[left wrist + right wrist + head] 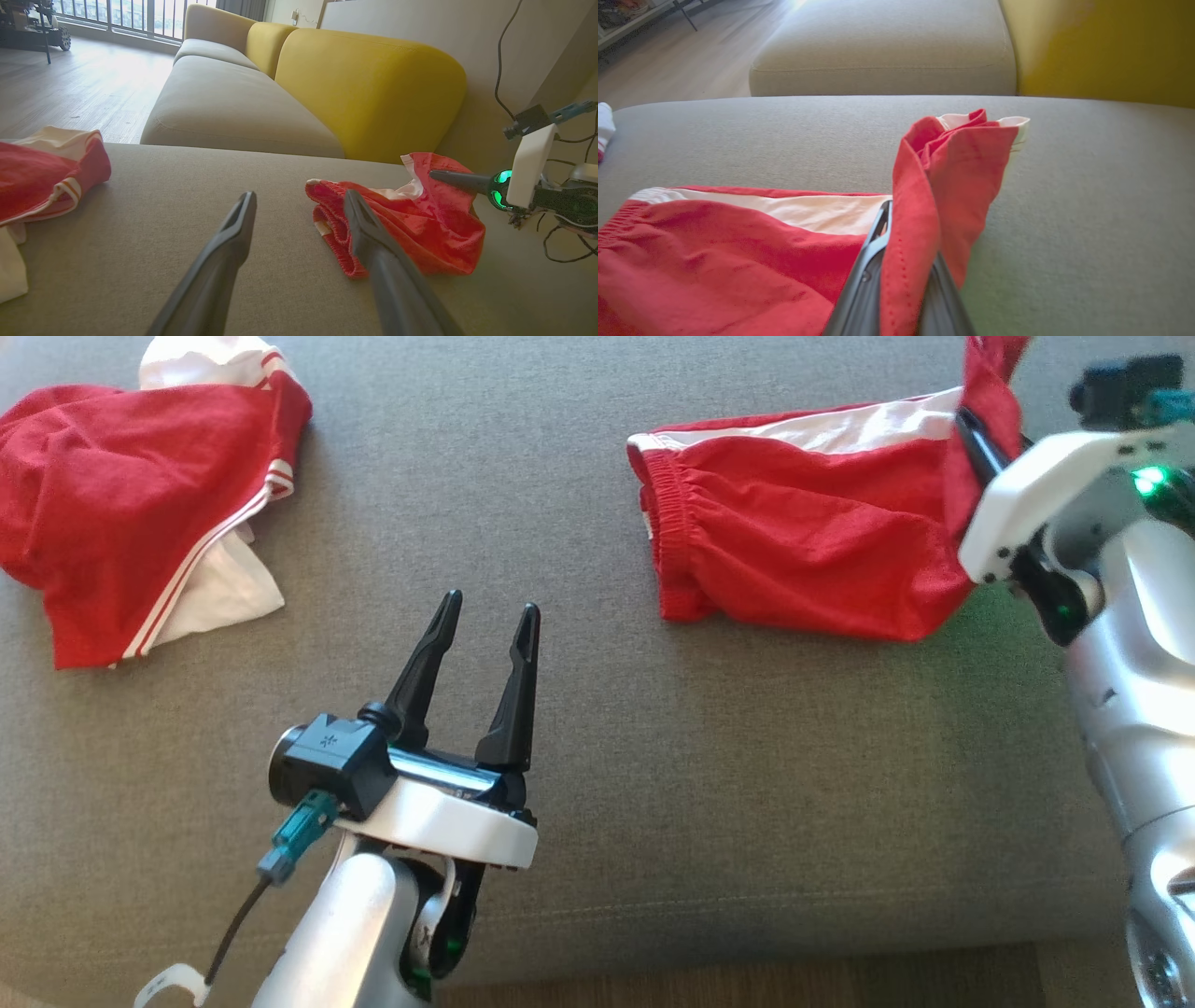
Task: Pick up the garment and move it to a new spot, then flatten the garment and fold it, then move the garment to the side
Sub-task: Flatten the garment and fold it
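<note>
Status as I read it from the console: left gripper (492,607) has its fingers spread apart and holds nothing. It sits above a bare stretch of the grey seat cushion (653,784). Right gripper (906,233) is clamped on the red shorts (803,551), with a fold of the leg end pinched between its two fingers and raised off the cushion. The rest of the shorts lies on the cushion at the upper right of the head view, gathered waistband toward the left gripper and white side panel along the far edge. A second red-and-white garment (131,495) lies crumpled at the upper left, well apart from both grippers. A yellow backrest (369,93) stands behind the shorts.
</note>
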Motion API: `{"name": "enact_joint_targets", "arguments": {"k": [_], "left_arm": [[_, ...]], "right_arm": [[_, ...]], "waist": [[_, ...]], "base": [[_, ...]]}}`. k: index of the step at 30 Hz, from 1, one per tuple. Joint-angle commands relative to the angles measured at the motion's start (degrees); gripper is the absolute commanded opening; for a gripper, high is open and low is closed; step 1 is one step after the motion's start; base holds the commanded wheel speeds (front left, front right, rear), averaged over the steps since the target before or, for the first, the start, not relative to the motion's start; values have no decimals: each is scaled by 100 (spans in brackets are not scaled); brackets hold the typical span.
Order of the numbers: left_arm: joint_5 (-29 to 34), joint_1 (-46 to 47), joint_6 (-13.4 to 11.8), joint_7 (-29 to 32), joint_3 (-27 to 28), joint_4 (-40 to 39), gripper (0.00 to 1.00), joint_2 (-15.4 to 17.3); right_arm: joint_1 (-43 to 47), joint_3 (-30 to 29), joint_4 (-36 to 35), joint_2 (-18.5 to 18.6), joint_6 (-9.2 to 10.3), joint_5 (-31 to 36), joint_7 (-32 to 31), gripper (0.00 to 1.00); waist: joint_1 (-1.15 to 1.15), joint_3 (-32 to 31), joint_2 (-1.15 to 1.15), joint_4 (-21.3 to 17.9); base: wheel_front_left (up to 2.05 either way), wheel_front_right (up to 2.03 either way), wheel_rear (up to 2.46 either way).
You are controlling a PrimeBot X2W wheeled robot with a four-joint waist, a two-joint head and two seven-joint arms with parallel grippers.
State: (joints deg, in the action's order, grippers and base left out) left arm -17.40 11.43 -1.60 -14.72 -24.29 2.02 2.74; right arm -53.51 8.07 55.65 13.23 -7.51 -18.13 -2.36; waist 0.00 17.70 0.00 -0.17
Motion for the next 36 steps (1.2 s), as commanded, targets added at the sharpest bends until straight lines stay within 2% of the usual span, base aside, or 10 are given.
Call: {"name": "enact_joint_targets", "arguments": {"k": [1, 9, 16, 25, 26, 27, 28, 31, 36], "left_arm": [[-38, 40, -52, -28, 150, -195, 100, 15], [-64, 58, -63, -28, 125, -184, 100, 14], [-89, 89, -71, -28, 119, -195, 100, 14], [-126, 152, -78, -28, 103, -210, 100, 14], [-137, 150, -84, -28, 99, -215, 100, 14], [-147, 152, -88, -28, 94, -216, 100, 14], [-156, 156, -92, -28, 89, -214, 100, 14], [-190, 162, -106, -28, 83, -213, 100, 14], [-220, 59, -143, -28, 176, -219, 100, 14]], "right_arm": [[-193, 125, -382, -122, 2, 27, -66, 0], [-2, 390, -1398, -422, 2, 0, -422, 0], [506, 702, -2459, -737, 2, -3, -838, 0], [1404, 1167, -3256, -831, 2, 200, -1291, 0], [1491, 1204, -3294, -835, 2, 198, -1307, 21], [1575, 1249, -3336, -844, 2, 154, -1331, 81], [1652, 1269, -3397, -858, 2, 79, -1333, 100], [1856, 1220, -3678, -824, 2, -39, -1250, 100], [2269, 571, -4531, -666, 2, 4, -998, 100]], "waist": [[0, -16, 0, 40], [0, -20, 0, 158], [0, 10, 0, 284], [0, 87, 0, 461], [0, 89, 0, 476], [0, 89, 0, 490], [0, 86, 0, 502], [0, 37, 0, 552], [0, -126, 0, 548]], "base": [[0, 0, 0], [0, 0, 0], [0, 0, 0], [0, 0, 0], [0, 0, 0], [0, 0, 0], [0, 0, 0], [0, 0, 0], [0, 0, 0]]}}
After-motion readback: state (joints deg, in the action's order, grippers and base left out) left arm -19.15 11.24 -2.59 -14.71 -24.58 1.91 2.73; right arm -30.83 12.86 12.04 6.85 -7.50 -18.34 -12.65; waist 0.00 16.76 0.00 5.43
